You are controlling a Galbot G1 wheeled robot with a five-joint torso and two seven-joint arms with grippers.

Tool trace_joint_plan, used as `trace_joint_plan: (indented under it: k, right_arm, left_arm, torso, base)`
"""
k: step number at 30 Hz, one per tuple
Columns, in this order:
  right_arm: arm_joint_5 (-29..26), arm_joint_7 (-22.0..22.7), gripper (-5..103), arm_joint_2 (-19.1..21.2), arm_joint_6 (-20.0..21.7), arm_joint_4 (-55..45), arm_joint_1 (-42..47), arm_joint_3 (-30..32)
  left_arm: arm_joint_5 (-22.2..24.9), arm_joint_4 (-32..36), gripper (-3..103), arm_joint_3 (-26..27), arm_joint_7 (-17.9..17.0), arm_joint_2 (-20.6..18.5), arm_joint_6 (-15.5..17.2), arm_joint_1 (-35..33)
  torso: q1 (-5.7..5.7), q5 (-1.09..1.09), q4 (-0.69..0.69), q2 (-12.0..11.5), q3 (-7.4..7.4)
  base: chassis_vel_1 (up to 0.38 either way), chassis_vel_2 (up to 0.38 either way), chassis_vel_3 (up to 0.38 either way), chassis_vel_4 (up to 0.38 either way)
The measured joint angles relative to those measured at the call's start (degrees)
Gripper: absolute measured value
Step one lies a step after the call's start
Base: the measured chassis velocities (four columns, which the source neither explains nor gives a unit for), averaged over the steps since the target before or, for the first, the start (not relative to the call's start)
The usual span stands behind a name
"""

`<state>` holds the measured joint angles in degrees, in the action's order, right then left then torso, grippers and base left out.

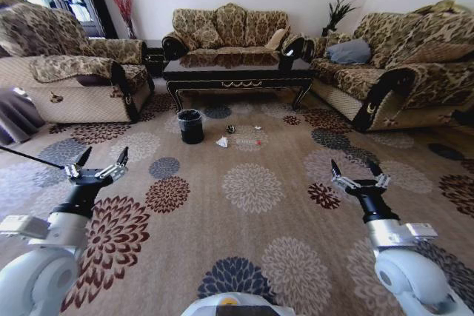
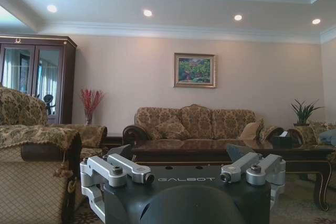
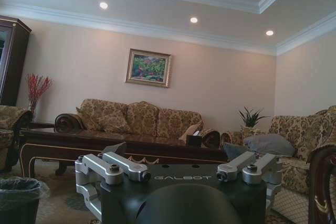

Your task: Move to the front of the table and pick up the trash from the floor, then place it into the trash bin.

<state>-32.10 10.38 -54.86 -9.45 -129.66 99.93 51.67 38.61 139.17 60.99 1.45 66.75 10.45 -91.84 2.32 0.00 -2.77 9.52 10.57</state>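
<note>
Both arms raised, worktop ahead
Your left end effector and right end effector hang spread; trash lies on the floor at 12 o'clock, trash bin just beside

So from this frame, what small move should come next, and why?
Probably drive the base forward toward the table. The trash lies on the floor beside the trash bin, well ahead of both arms. The left gripper and right gripper hang open and empty over carpet, too far back to reach down for it.
</note>
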Motion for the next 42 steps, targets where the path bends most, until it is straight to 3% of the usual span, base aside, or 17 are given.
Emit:
trace_joint_plan:
  k: [28,42]
  right_arm:
    - [0.16,-1.47,100,-0.41,-1.68,0.52,-0.10,-0.36]
    - [0.57,-0.36,100,-0.68,-0.69,1.14,-0.69,-1.27]
  left_arm:
    - [-0.32,-0.20,100,-0.22,-0.23,0.07,-0.16,-0.53]
    - [-0.42,-0.61,100,-0.23,-0.79,0.07,-0.45,-0.54]
  torso:
    - [-0.74,0.00,0.00,-6.40,-5.65]
    - [-0.67,0.00,0.00,-6.46,-5.81]
  base:
    - [0.000,0.000,0.000,0.000]
    - [0.000,0.000,0.000,0.000]
